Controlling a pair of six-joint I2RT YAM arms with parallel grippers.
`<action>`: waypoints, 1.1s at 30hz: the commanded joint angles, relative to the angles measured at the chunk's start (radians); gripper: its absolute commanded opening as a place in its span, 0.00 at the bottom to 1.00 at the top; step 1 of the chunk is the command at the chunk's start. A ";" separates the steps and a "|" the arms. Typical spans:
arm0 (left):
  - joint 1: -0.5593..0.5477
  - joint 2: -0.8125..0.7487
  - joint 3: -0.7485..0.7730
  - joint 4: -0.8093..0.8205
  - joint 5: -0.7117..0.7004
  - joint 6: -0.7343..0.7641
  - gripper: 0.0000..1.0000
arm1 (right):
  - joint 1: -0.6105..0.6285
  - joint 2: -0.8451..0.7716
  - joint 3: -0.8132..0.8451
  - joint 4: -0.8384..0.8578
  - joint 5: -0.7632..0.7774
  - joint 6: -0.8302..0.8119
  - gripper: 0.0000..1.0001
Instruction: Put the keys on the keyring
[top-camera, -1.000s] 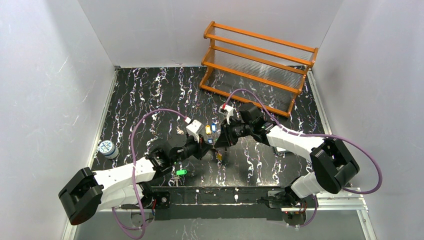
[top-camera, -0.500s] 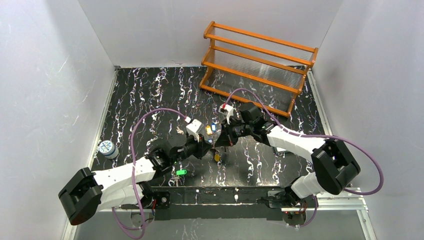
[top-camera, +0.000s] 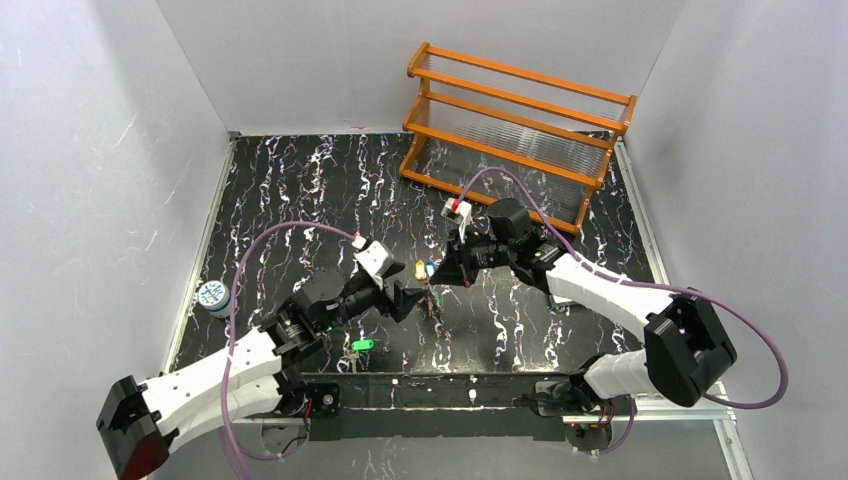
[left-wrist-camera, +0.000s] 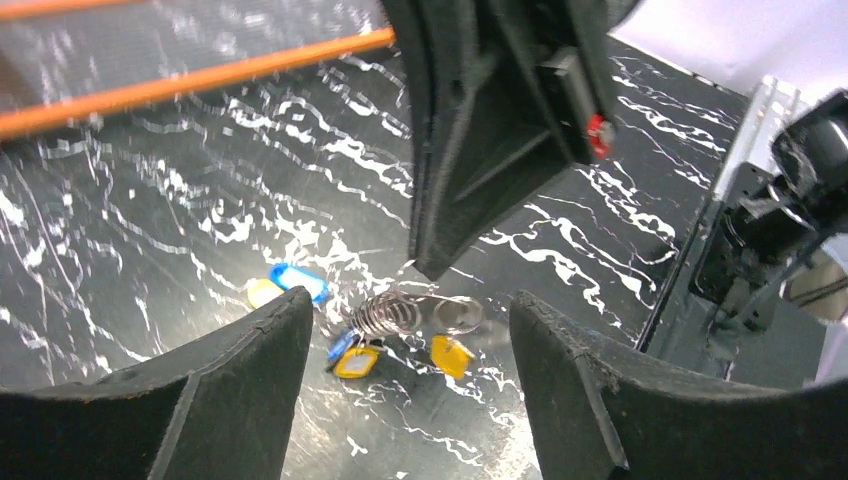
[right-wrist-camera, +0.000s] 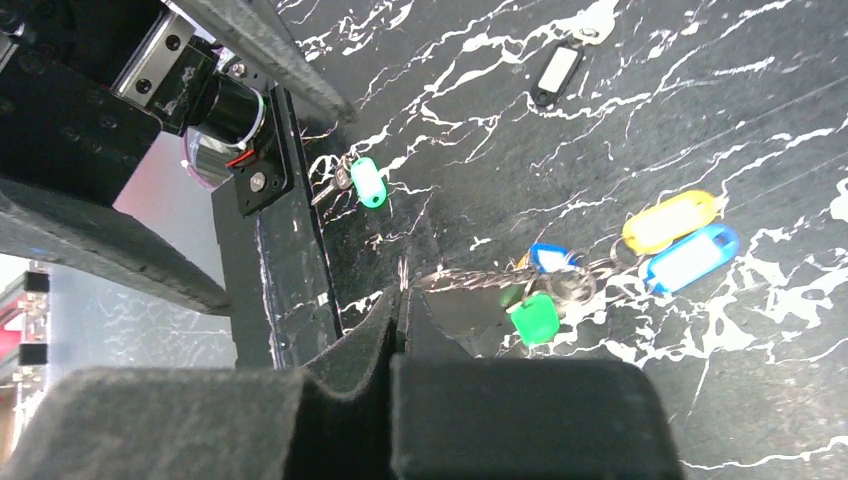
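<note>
Top view first: the left gripper (top-camera: 408, 298) and the right gripper (top-camera: 444, 274) are nose to nose in the middle of the table (top-camera: 300, 190), with the keys (top-camera: 424, 269) bunched just between them. A loose green key (top-camera: 362, 345) lies apart, near the front edge by the left arm. The can (top-camera: 212, 297) sits off at the left and the rack (top-camera: 520, 130) stands far right.

Over to the left wrist: its fingers (left-wrist-camera: 230, 390) are spread wide, nothing between them. Just beyond lies the keyring (left-wrist-camera: 410, 312) with yellow and blue tags clustered round it, and the right gripper's tip hangs right above.

Now the right wrist: its jaws are pressed together, and they appear to pinch the near end of the keyring. Green, blue and yellow tags gather at the ring's far end. A dark-headed key (right-wrist-camera: 558, 70) lies loose farther off.

The job looks partly done, with two keys left to thread. The left gripper likely needs to take a loose key by its head, leaving the hole exposed. The right should keep the ring steady and slightly raised, since a slipped pinch would drop the bunch.
</note>
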 joint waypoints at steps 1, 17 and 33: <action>-0.003 -0.075 -0.028 0.007 0.150 0.220 0.68 | 0.003 -0.056 0.038 0.070 -0.026 -0.070 0.01; -0.003 -0.088 -0.168 0.260 0.295 0.366 0.48 | 0.014 -0.247 -0.266 0.459 -0.211 -0.318 0.01; -0.003 0.060 -0.153 0.380 0.394 0.274 0.16 | 0.060 -0.217 -0.262 0.421 -0.225 -0.408 0.01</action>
